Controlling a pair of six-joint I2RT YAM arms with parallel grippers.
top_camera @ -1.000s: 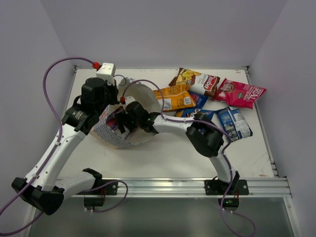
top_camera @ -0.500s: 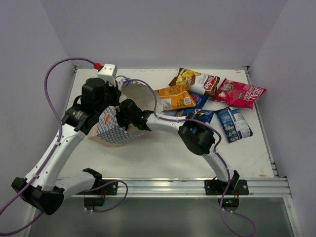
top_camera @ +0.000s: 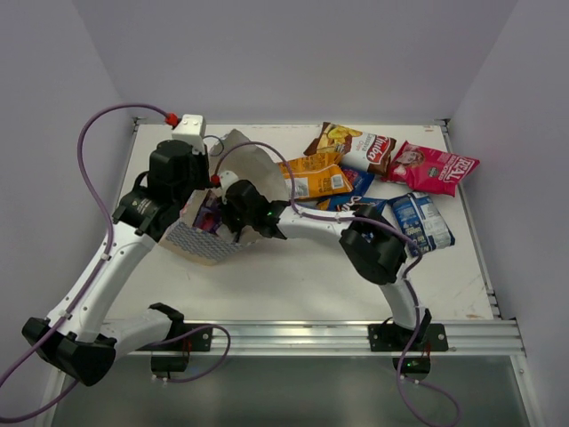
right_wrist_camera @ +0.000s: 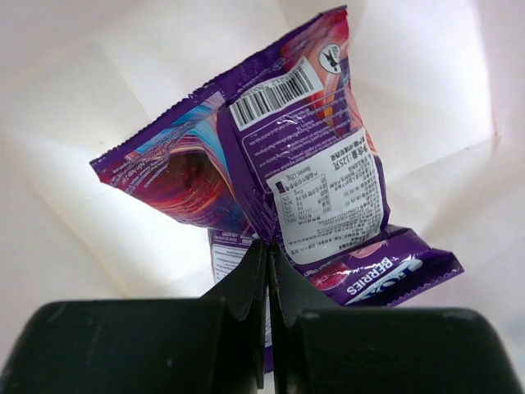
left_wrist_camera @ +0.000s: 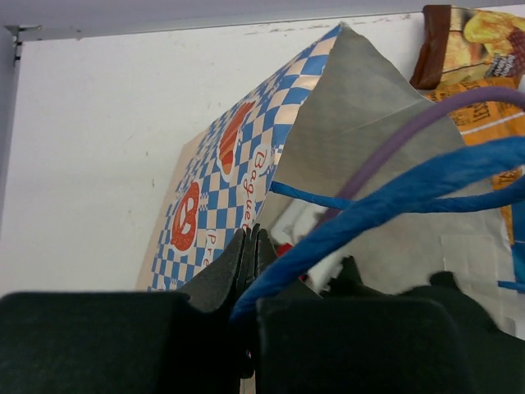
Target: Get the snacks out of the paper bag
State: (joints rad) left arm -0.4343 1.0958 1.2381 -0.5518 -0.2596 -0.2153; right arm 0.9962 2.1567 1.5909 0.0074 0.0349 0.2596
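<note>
The paper bag (top_camera: 206, 240) stands upright at the table's left, mouth facing up. My left gripper (top_camera: 201, 190) is shut on the bag's rim (left_wrist_camera: 271, 176) next to its blue string handle (left_wrist_camera: 394, 197). My right gripper (top_camera: 220, 212) reaches inside the bag and is shut (right_wrist_camera: 268, 246) on the seam of a purple packet (right_wrist_camera: 279, 156). Another purple packet (right_wrist_camera: 394, 275) lies below it. Orange (top_camera: 316, 180), brown-and-white (top_camera: 356, 147), red-pink (top_camera: 436, 166), blue-and-white (top_camera: 420, 222) and blue Doritos (top_camera: 358, 206) snacks lie on the table to the right.
A purple cable (top_camera: 258, 149) from the right arm loops over the bag's mouth. The white table (top_camera: 302, 276) is walled at the back and both sides. A metal rail (top_camera: 311, 336) with the arm bases runs along the near edge.
My right gripper went from open to shut, pinching the purple packet inside the bag. The bag rocked and shifted slightly under the two arms. My left gripper kept its hold.
</note>
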